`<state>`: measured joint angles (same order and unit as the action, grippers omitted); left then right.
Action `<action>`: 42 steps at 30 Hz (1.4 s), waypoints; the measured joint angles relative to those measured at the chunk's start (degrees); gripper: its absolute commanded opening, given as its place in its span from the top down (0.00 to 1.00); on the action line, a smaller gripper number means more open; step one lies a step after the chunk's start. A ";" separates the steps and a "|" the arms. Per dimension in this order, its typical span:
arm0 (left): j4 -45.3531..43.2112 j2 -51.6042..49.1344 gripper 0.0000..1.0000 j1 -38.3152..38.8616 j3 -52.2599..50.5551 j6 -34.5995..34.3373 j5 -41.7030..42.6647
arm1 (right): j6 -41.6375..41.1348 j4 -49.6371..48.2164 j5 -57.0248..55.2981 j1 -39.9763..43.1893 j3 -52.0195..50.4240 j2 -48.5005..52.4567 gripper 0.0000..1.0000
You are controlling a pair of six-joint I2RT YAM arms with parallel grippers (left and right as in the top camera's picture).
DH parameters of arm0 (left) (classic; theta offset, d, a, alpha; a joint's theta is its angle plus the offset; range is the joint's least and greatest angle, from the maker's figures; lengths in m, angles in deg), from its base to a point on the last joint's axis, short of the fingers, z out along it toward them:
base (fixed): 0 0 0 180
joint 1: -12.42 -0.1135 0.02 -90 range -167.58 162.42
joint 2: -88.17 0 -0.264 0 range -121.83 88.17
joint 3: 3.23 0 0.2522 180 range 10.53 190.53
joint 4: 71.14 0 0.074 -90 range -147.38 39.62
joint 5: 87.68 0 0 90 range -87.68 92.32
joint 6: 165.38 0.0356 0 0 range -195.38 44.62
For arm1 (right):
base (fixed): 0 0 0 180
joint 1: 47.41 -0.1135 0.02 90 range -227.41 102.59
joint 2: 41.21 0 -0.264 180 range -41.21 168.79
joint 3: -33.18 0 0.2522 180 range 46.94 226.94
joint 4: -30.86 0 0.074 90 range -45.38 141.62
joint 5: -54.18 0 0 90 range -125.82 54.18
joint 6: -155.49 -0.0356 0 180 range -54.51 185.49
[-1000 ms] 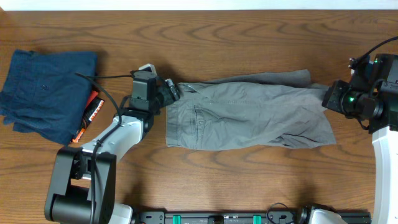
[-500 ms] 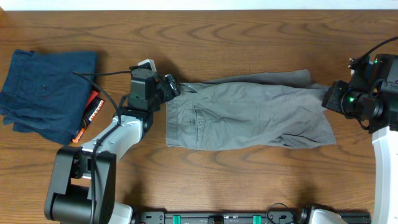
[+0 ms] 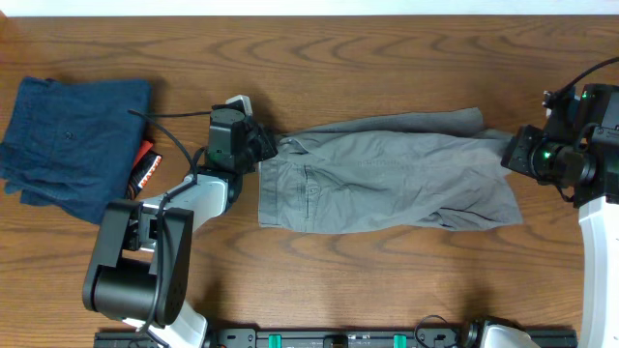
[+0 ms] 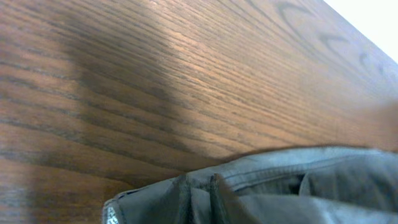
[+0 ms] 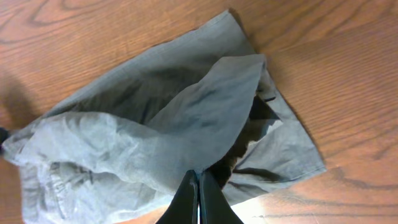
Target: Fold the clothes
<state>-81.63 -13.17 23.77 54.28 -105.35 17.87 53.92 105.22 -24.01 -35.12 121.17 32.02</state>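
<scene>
The clothes, grey shorts (image 3: 387,179), lie spread across the middle of the wooden table, waistband to the left and leg hems to the right. My left gripper (image 3: 265,145) sits at the waistband's upper left corner, shut on the fabric. In the left wrist view the grey waistband (image 4: 298,186) bunches up around the gripper (image 4: 199,194) at the bottom edge. My right gripper (image 3: 511,150) is at the upper right leg hem. Its fingers (image 5: 198,180) are shut on a raised fold of the shorts (image 5: 155,118).
A folded dark navy garment (image 3: 73,145) with red and black-orange packets beside it lies at the table's left end, close behind my left arm. Bare wood (image 3: 387,77) runs along the far side of the shorts and along the near edge.
My left gripper slid a little right onto the waistband corner and went from open to shut on it. The right arm and the shorts' right end have not moved.
</scene>
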 measured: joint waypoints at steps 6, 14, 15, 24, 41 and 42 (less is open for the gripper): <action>7.04 6.47 0.94 -0.35 0.00 0.11 2.58 | 0.00 -0.24 -1.53 0.02 0.00 0.00 0.99; 31.15 23.41 0.94 -2.05 -0.02 0.02 4.09 | 0.04 1.97 -2.23 0.35 2.01 0.00 0.99; 34.05 25.66 0.94 -2.32 -0.02 0.02 4.09 | 0.04 3.19 -2.25 0.46 3.37 0.00 0.99; 49.13 43.25 0.94 -2.99 -0.11 0.00 4.81 | 0.04 16.68 -3.15 0.72 17.88 -0.02 0.99; 49.24 38.36 0.94 -2.89 -0.11 -0.02 2.84 | 0.07 25.57 -10.75 0.70 22.69 1.36 0.99; 48.09 37.53 0.94 -2.84 -0.11 -0.02 2.58 | 0.07 24.50 -10.69 0.70 22.69 2.23 0.99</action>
<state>-33.54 24.36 20.93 54.17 -105.37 20.45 53.98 129.72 -34.70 -34.42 143.86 34.25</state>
